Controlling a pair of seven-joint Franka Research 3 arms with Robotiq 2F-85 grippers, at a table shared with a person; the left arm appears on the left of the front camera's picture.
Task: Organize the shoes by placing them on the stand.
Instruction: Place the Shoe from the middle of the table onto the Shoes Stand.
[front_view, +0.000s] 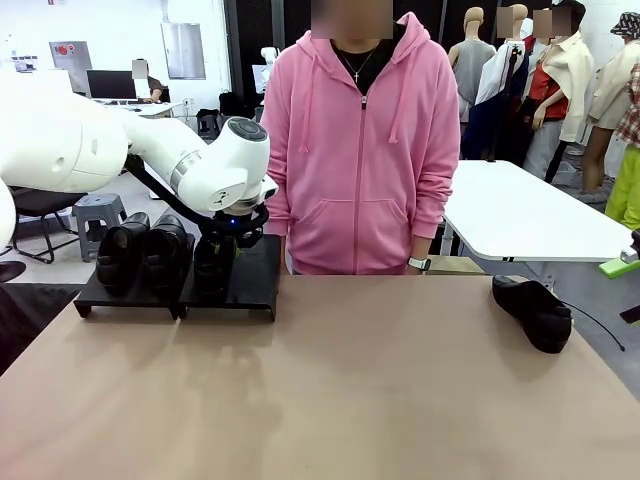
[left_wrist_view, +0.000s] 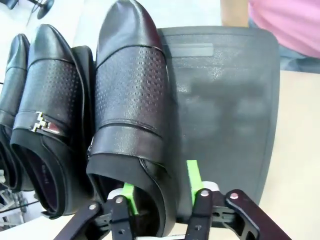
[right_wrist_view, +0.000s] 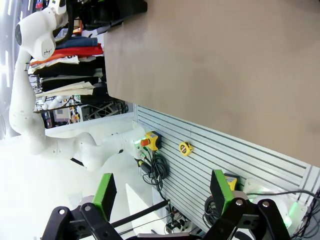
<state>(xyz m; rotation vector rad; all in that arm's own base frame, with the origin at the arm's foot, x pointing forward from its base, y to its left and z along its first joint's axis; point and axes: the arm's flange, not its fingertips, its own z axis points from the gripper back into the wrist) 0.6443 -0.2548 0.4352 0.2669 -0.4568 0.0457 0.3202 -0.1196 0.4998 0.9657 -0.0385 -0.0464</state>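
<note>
Left gripper (left_wrist_view: 160, 192): we see its green pads either side of the heel wall of a glossy black perforated leather loafer (left_wrist_view: 131, 115). One pad is inside the shoe opening, the other outside; whether they pinch the leather or stand just clear, we cannot tell.

Right gripper (right_wrist_view: 162, 192): jaws spread wide with nothing between them, aimed past the table edge at a slatted grey panel.

Shoes on stand: in the front view the low black sloped stand (front_view: 255, 285) sits at about 10 o'clock on the tan table. Two matching loafers (front_view: 140, 250) fill its left section — the third rests on the right section beside them.

Last shoe: a fourth black loafer (front_view: 532, 312) lies on its side at 3 o'clock, well apart from the stand.

Risk: if the inner pad catches the heel lining as the arm lifts, the shoe could tip — or slide down the slope.

Risk two: the neighbouring shoe (left_wrist_view: 47, 120) stands just beside it, so a sideways drag may knock it.

Writing: none readable; only a metal buckle on that neighbour.
</note>
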